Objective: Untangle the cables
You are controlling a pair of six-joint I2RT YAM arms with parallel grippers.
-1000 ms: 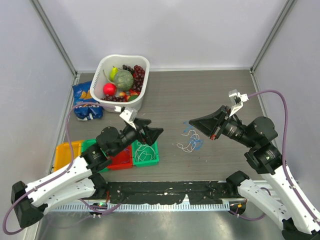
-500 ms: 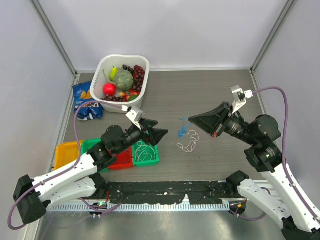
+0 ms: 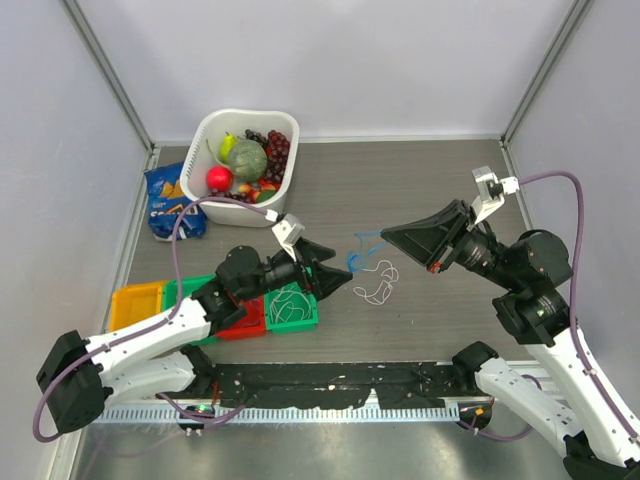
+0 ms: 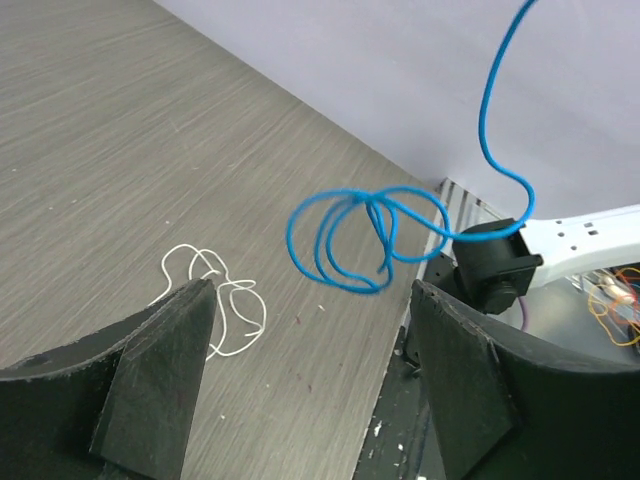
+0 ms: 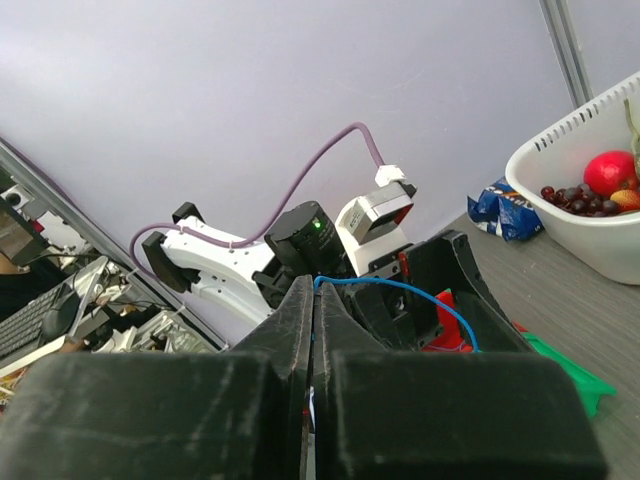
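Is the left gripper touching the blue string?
Apart. The left wrist view shows the blue string dangling in the air between the two open fingers of the left gripper, with a clear gap on each side of its loops.

**Robotics lab cell in view**

A grey wood-grain tabletop (image 3: 430,180) is boxed in by plain pale panel walls (image 3: 340,60) and silver aluminium frame posts (image 3: 108,75). A white jointed left arm (image 3: 135,345) and a matching right arm (image 3: 575,375) are mounted at a black base rail (image 3: 330,380). Beyond the cell, a dark keyboard (image 5: 35,325) is glimpsed on a cluttered bench.
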